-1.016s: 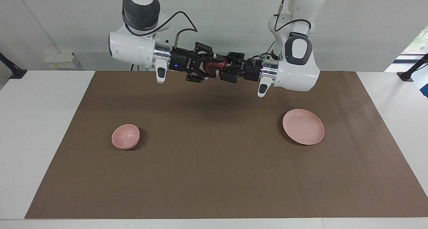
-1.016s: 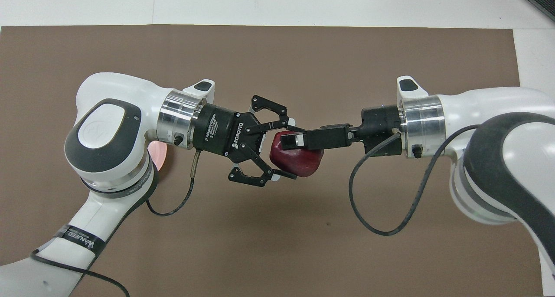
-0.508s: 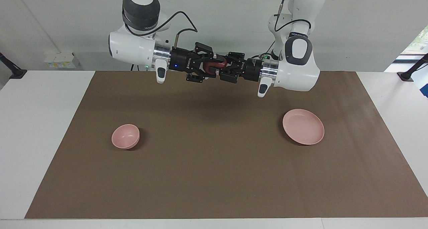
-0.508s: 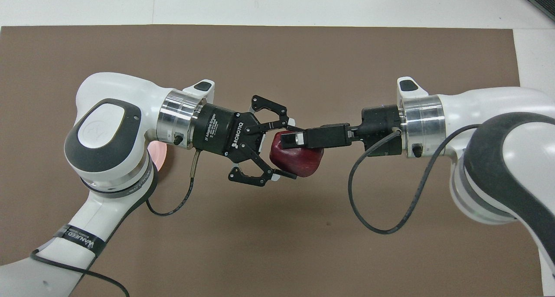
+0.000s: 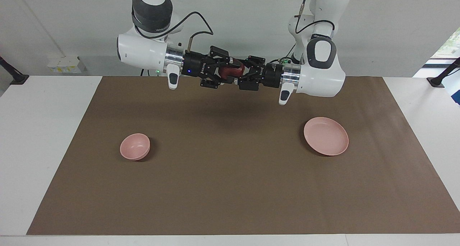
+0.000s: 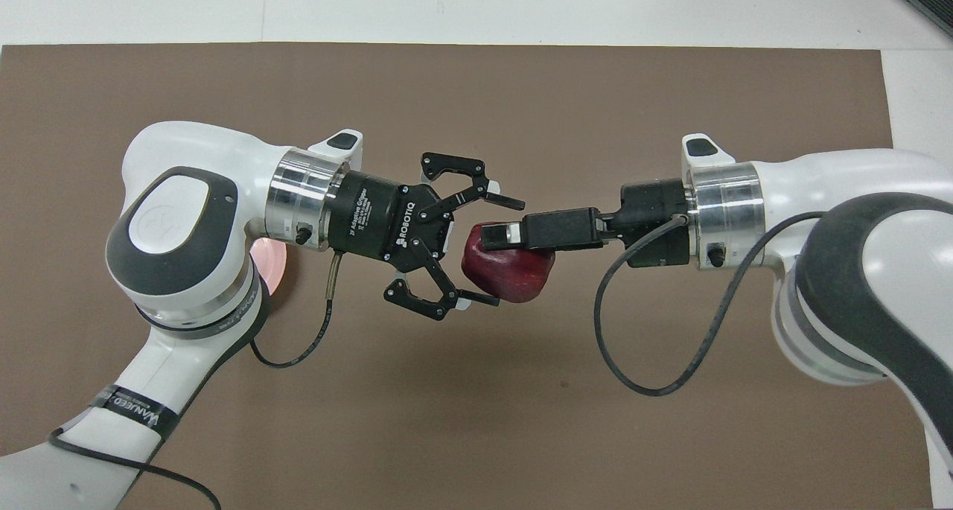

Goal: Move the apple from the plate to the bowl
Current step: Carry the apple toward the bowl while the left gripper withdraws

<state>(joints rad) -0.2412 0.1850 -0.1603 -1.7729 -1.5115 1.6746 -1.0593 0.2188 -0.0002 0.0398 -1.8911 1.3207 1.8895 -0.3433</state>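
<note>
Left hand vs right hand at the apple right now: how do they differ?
The left hand is open, fingers spread clear of the apple; the right hand is shut on the apple and carries it. The left hand faces the right arm's end of the table; the right hand faces the left arm's. Both hang mid-air over the brown mat.

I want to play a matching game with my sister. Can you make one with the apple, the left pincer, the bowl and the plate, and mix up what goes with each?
Things:
1. apple
2. left pincer
3. bowl
4. plate

States:
A. empty, toward the left arm's end
B. open, fingers spread around the apple
C. up in the air, gripped by the right pincer
D. empty, toward the right arm's end

Pairs: 1-C, 2-B, 3-D, 4-A
</note>
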